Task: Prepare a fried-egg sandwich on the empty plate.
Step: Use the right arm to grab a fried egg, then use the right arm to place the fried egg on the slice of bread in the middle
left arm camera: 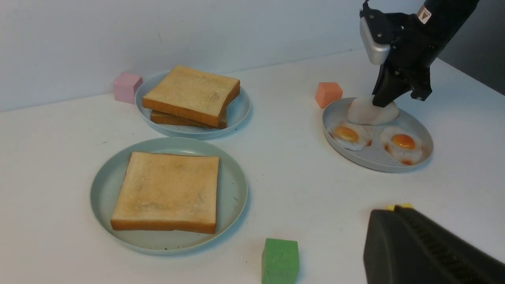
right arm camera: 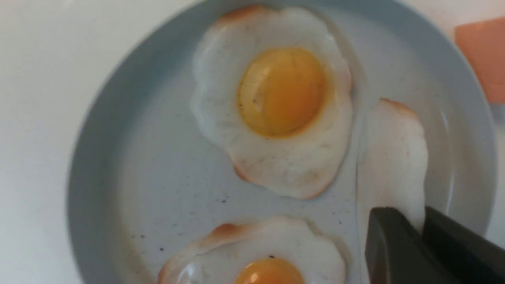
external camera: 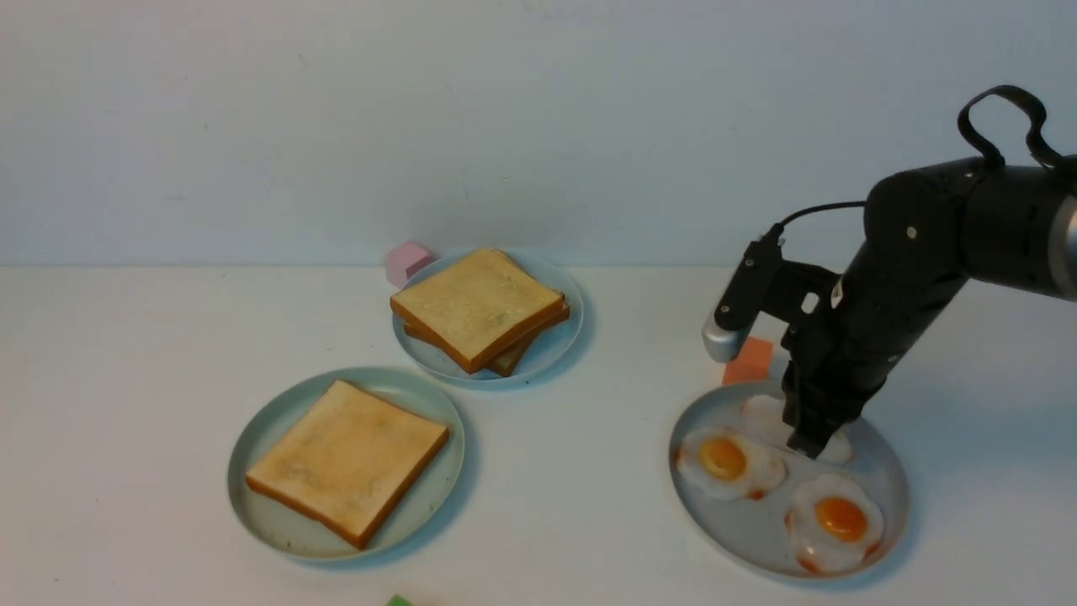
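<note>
The pale mint-green plate at the front left carries a single toast slice with a bare top. On the right, a grey plate holds three fried eggs. My right gripper is shut on the rim of the far egg, which is tipped up with its white underside showing. The other two eggs lie flat. My left gripper is shut and empty, raised well above the table's front.
A blue-grey plate at the back holds two stacked toast slices. A pink block sits behind it, an orange block behind the egg plate, and a green block near the front edge.
</note>
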